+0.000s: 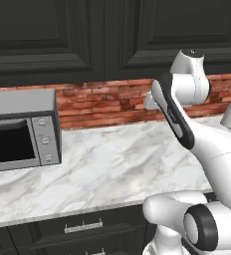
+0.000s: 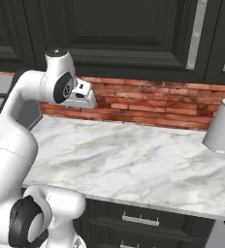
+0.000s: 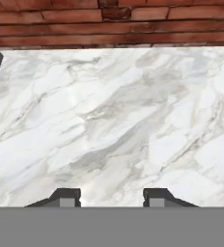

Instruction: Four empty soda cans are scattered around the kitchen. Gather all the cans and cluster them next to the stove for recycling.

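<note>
Marble counter (image 1: 102, 164), brick wall behind; microwave (image 1: 23, 129) at 9 o'clock, paper-towel roll (image 2: 222, 127) at 3. Gripper (image 3: 112, 197) open, empty. Cans and stove out of sight; gathering apparently all left.

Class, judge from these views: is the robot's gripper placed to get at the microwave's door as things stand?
Probably not: the gripper hangs above bare marble counter, well away from the microwave to its left.

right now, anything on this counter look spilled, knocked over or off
Nothing stands out. The marble counter looks clean, the microwave sits square with its door shut, and the paper-towel roll stands upright by the brick wall.
</note>
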